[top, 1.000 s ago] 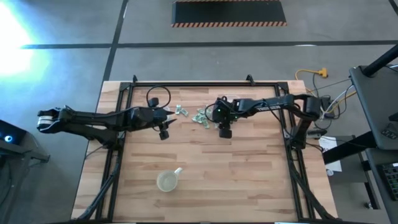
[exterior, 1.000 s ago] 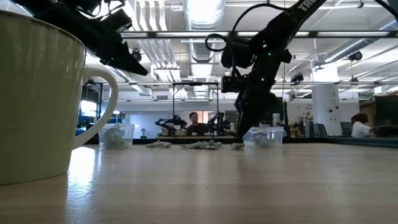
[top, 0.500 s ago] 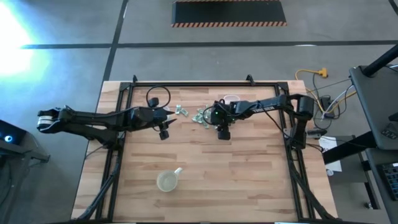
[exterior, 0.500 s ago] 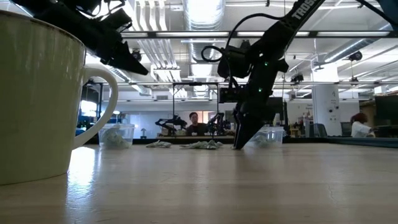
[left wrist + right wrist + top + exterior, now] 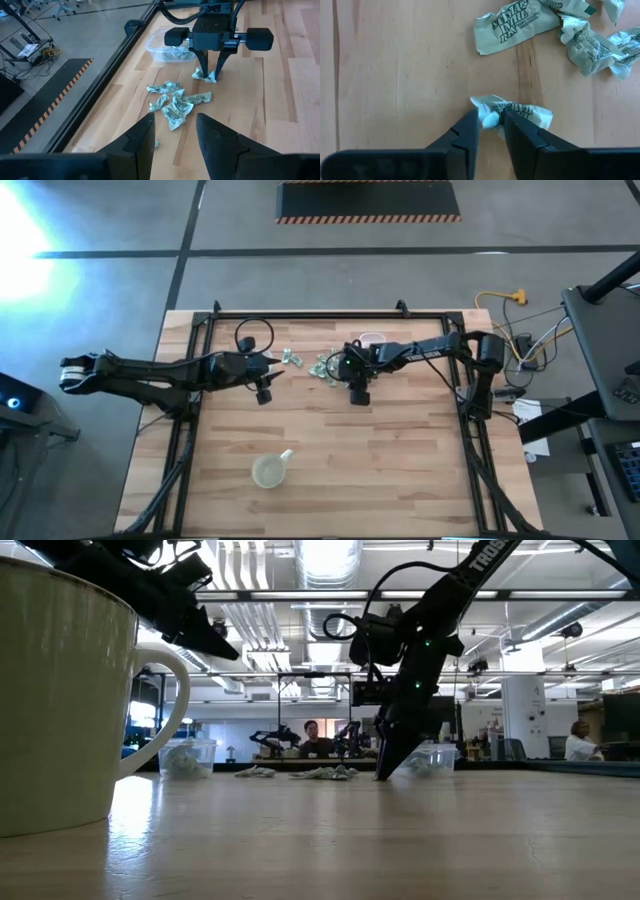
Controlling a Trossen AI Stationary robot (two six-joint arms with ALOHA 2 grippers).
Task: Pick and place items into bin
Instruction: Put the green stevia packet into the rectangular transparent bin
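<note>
Several small pale green wrappers [image 5: 175, 102] lie loose on the wood at the far middle of the table [image 5: 325, 368]. My right gripper [image 5: 491, 122] stands at the near right edge of this pile, fingers down at the tabletop [image 5: 383, 770], shut on one wrapper [image 5: 520, 112]. My left gripper [image 5: 175, 132] is open and hovers above the table to the left of the pile [image 5: 268, 365], touching nothing. A clear container [image 5: 170, 47] holding some wrappers sits just beyond the right gripper. My right gripper pinches the crumpled end [image 5: 490, 119] of one pale green wrapper between its two fingertips. The fingers come from above, pointing steeply down. The rest of the wrapper [image 5: 535, 114] lies flat on the wood.
A yellowish cup with a handle [image 5: 270, 471] stands near the table's near edge and fills the left of the low view [image 5: 60, 690]. A second clear container [image 5: 185, 758] sits at the far left. Black frame rails [image 5: 190, 380] run along the table's sides. People sit in the room behind.
My right gripper has come down from above the table and a little toward the table's left edge, until its fingertips stand at the tabletop on a wrapper by the pile. Over the last half second it has kept still.
</note>
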